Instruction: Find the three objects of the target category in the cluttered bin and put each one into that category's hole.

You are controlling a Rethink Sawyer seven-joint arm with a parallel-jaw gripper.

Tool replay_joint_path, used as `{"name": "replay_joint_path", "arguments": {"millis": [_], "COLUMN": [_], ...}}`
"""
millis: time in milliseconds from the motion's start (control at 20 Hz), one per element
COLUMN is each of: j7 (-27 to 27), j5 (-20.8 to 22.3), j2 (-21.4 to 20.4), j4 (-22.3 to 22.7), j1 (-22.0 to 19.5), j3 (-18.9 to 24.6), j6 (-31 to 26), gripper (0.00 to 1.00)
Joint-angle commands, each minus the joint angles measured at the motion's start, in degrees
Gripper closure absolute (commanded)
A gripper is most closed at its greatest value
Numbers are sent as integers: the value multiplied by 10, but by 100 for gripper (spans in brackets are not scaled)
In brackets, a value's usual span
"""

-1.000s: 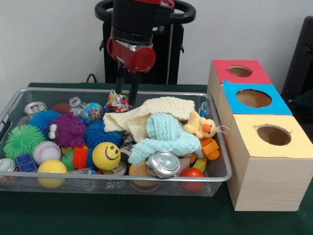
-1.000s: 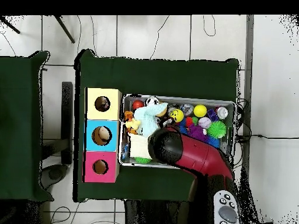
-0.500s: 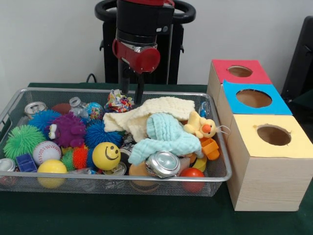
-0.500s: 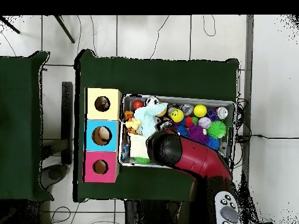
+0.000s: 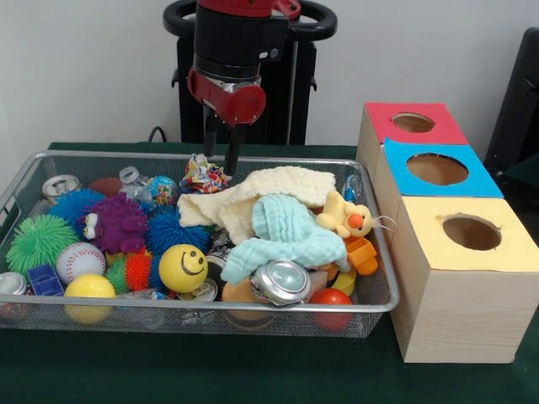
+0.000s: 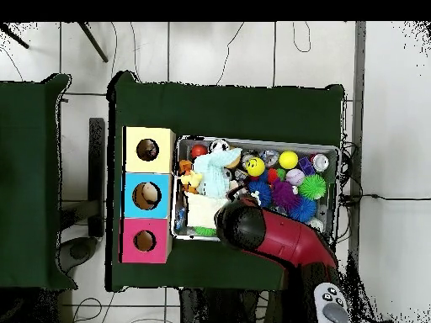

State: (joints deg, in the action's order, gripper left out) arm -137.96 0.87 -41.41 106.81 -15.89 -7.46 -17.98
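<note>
The gripper hangs over the bin's far rim, its two fingers fully open and empty, tips just above a crumpled wrapper; which category is wanted the pictures don't say, so the target can't be named; likely candidates lie in the bin: cans, balls, cloths. The three holes, red, blue and yellow, sit in boxes beside the bin. If the wrapper is the pick, the step looks like a descent: drop straight, straddle the wrapper, keep clear of the wire rim and the cream cloth touching it; close only once the tips are below its bulk, since crinkly foil may slip; lift slowly so the cloth doesn't drag along.
</note>
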Motion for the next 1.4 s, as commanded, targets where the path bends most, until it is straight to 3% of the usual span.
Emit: {"name": "replay_joint_path", "arguments": {"millis": [50, 500, 1400], "j7": [-14, -27, -26], "j5": [39, 58, 105], "j2": [24, 36, 100], "j4": [52, 68, 50], "j1": [-21, -22, -47], "j3": [35, 35, 22], "j6": [47, 73, 144], "gripper": [0, 0, 0]}}
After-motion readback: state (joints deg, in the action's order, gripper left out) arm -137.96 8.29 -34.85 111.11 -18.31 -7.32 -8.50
